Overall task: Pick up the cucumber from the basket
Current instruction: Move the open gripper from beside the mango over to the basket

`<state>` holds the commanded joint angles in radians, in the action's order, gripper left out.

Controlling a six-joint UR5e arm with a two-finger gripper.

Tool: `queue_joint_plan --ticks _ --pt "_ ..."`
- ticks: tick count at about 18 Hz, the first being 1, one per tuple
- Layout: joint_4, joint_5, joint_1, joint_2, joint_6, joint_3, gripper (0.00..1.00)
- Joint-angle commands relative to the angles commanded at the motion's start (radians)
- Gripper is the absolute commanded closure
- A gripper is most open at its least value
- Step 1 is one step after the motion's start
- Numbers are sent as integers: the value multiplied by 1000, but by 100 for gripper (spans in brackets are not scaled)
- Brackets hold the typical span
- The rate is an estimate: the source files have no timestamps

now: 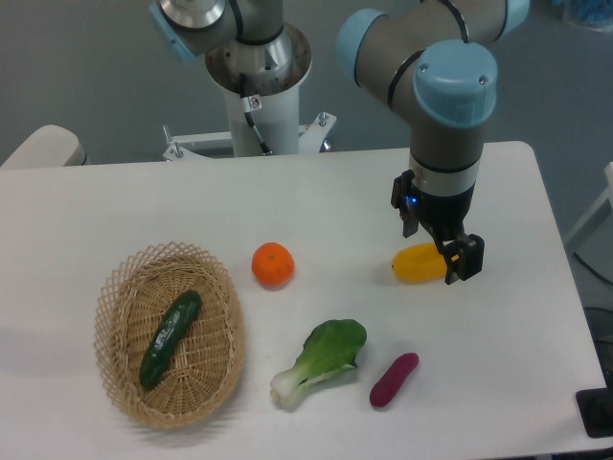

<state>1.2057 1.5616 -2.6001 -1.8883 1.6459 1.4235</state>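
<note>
Going left to right across the white counter [115, 206]: first up is one oval wicker basket [218, 297] with a lacy looped rim, sitting near the front-left. Inside it lies exactly one cucumber [170, 338], dark green and glossy, resting diagonally on the basket floor with its upper end pointing toward the back right. Nothing else shares the basket with it.

Just to the right of the basket, a bit further back, sits one orange [273, 264], close to the rim but not touching as far as I can see. Moving on, there's one bok choy [322, 359] lying on its side toward the front, leafy end up-right and white stem down-left. Right beside that is one short purple vegetable [394, 379] (eggplant-ish), angled the same way and near the leaves but apart from them.

Then one yellow fruit or pepper [418, 263], hard to say which, since the arm covers its right end. The gripper [443, 246] lines up with it in the picture, though I can't tell how high it hangs, and it's well apart from the basket and cucumber. Two dark fingers [464, 259] are visible with a gap between them, so they look spread, and they appear to overlap the yellow thing's end, but I can't tell whether they actually touch it.

So seven countable bits total: one basket, five produce items, one arm.
</note>
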Motion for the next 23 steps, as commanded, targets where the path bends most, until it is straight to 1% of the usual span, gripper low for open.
queue_joint_plan --ticks 3,6,7,9,11,13,16,18,21,23 --pt "0 -2 3 0 -2 -5 0" --pt "-2 -2 8 2 -5 6 0" --pt "-3 -3 9 6 -12 18 0" --pt "-8 -9 24 21 -60 40 0" --pt "-11 -12 49 23 -121 60 0" --pt "-11 -21 80 40 -225 78 0" --pt "-11 -34 136 44 -459 104 0" --pt "-9 -35 178 44 -587 124 0" --pt "-12 -55 228 64 -783 184 0" --pt "-20 -74 268 63 -901 202 0"
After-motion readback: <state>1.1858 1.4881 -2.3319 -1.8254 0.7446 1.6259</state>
